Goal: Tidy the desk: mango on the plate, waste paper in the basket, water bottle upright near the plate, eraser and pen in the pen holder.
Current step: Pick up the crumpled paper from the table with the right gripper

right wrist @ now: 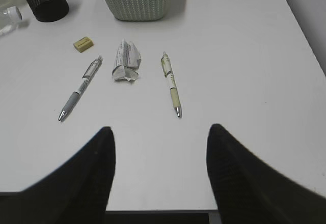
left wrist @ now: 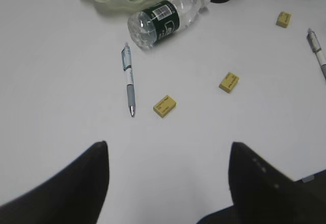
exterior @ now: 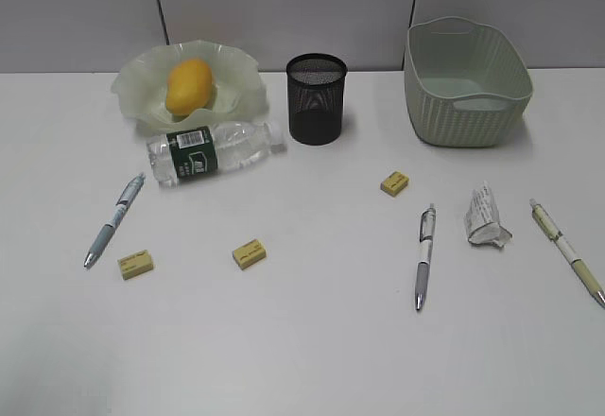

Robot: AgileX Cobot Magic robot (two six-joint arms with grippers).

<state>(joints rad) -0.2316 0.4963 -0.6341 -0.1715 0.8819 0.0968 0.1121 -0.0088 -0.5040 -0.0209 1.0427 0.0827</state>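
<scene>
On a white desk (exterior: pixel 312 340), the mango (exterior: pixel 188 86) already sits on the plate (exterior: pixel 241 80). The bottle (exterior: pixel 210 152) lies on its side just in front of the plate, long axis running left to right, cap toward the pen holder (exterior: pixel 317 98). It lies ahead of the left fingers (left wrist: pixel 104 178), the nearer arm. Both sets of fingers stand apart and empty; the right fingers (right wrist: pixel 107 168) face the paper (right wrist: pixel 125 61).
</scene>
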